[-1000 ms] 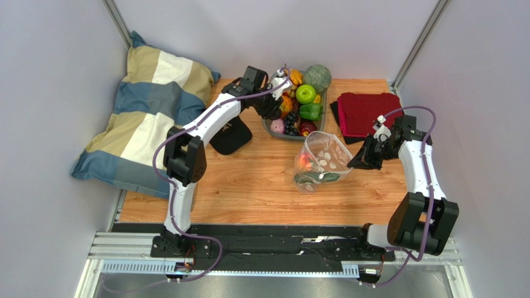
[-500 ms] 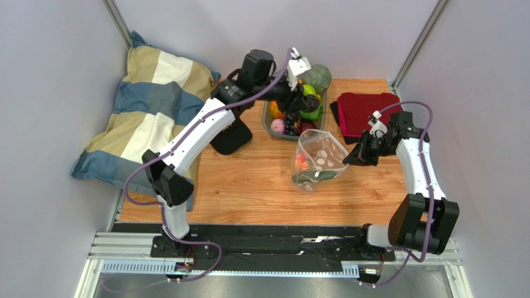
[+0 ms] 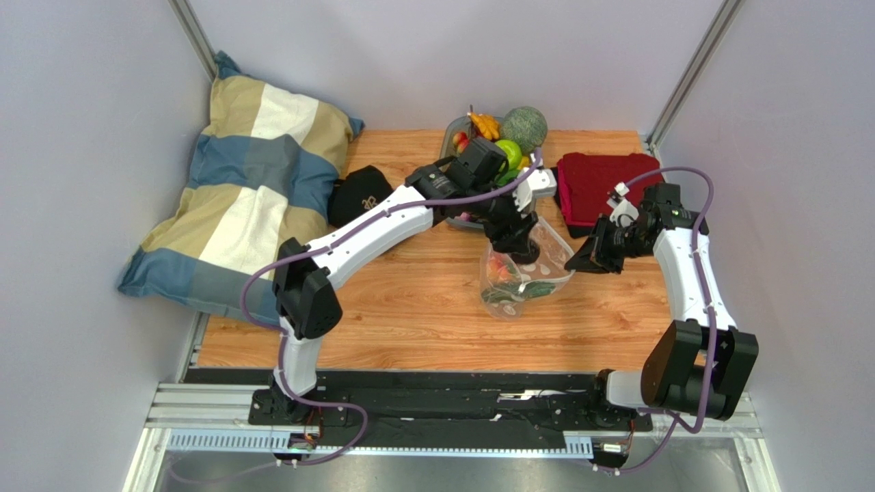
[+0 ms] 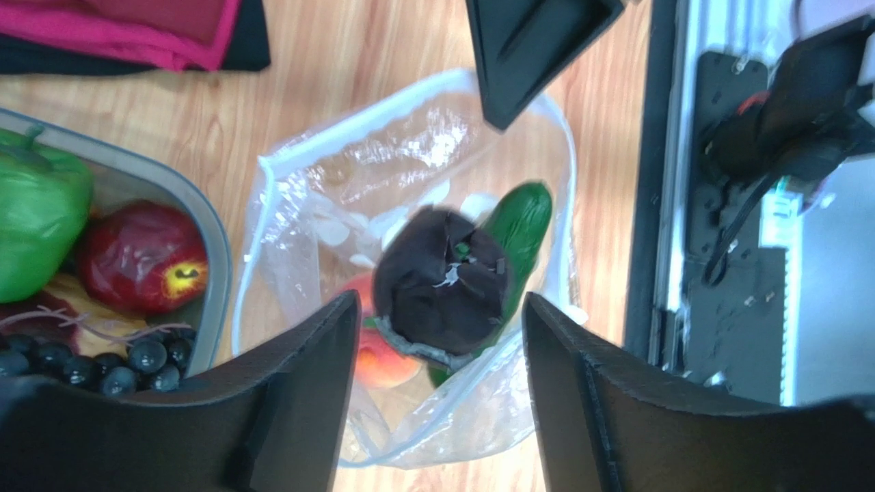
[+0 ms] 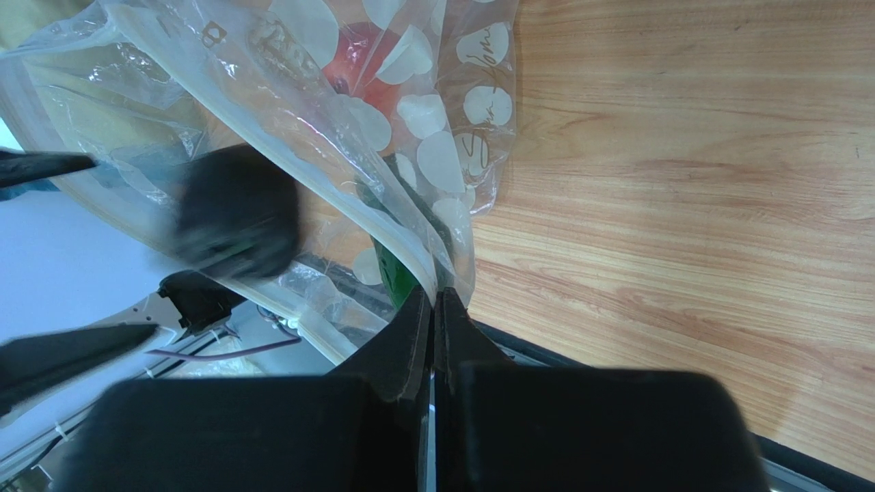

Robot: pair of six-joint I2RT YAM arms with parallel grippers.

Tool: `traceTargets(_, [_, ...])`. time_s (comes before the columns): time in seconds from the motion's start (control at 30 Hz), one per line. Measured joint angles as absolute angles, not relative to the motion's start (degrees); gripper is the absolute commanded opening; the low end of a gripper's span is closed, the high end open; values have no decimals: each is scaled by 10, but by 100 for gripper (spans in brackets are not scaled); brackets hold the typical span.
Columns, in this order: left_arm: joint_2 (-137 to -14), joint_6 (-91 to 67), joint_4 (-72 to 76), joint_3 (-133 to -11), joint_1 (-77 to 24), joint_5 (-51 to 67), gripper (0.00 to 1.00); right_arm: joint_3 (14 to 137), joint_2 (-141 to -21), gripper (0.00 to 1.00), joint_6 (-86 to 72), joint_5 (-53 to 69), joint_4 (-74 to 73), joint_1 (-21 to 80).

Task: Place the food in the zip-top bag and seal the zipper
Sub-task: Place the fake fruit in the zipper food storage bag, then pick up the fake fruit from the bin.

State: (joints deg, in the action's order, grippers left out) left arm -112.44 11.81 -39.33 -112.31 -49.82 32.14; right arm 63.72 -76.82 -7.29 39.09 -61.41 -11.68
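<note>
The zip-top bag [image 3: 529,272] stands open in the middle of the table, holding a peach [image 4: 378,361] and a green cucumber [image 4: 522,217]. My left gripper [image 3: 517,241] hangs right above the bag's mouth [image 4: 411,144], jaws wide open [image 4: 442,308]. A dark purple food piece [image 4: 444,282] is below them inside the mouth, touching neither finger. My right gripper [image 3: 580,264] is shut [image 5: 433,297] on the bag's right edge and holds it up. The zipper [image 5: 308,144] runs along the open mouth, unpressed. The dark piece shows blurred through the bag [image 5: 238,210].
A grey tray [image 4: 211,236] of fruit stands just behind the bag, with an apple, a green pepper and grapes. A red cloth [image 3: 606,185] lies at the back right. A black cap [image 3: 359,193] and a striped pillow [image 3: 246,195] lie at the left.
My left arm has swung from the fruit tray to above the bag. Its jaws now stand open with the dark piece in the bag's mouth. The right gripper has kept its hold.
</note>
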Motion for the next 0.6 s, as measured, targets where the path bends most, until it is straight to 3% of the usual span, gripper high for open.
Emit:
traceTargets(0.03, [-1129,124,-402,-1127,-500,319,84,637,-768,0,-73,390,-614,-117])
traceTargets(0.07, [-1138,130,-416,-1137,-503,314,97,637,-768,0,-73,389,-614,-117])
traceTargets(0.37, [-1091,86,-374,-1144,-450,291,99,637,-768,0,-72,341,-614,-123])
traceTargets(0.6, [-1098,34,-306,-1145,-358,147,99,637,-768,0,-72,328,-614,-126])
